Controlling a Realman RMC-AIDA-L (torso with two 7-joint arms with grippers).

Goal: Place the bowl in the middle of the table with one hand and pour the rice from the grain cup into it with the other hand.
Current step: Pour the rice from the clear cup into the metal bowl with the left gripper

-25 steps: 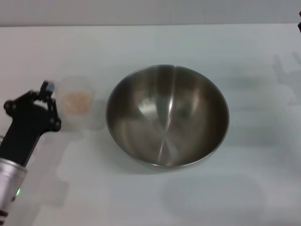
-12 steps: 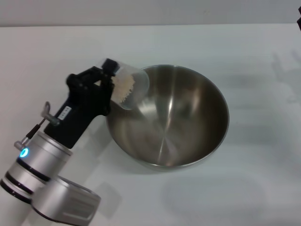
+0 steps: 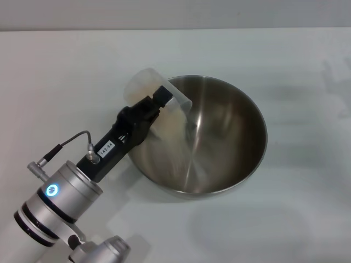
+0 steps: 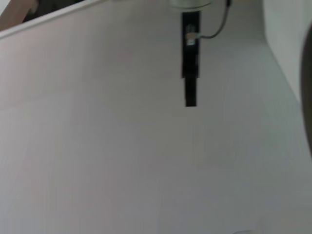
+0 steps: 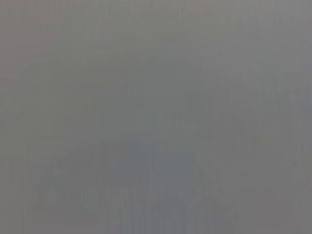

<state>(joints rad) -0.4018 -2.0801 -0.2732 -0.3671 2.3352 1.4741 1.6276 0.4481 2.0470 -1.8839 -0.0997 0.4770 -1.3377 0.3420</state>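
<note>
Clenched on the grain cup (image 3: 156, 98), the left pincer (image 3: 156, 105) is tipping it steeply over the far-left rim of the bowl (image 3: 196, 135), which is sitting about mid-table (image 3: 285, 219). Pouring looks to be under way: the rice (image 3: 184, 148) is streaking as a pale blur down the bowl's inner wall. Next, I judge, comes holding the tilt until the cup is emptying fully. No right pincer is showing in the head view.
</note>
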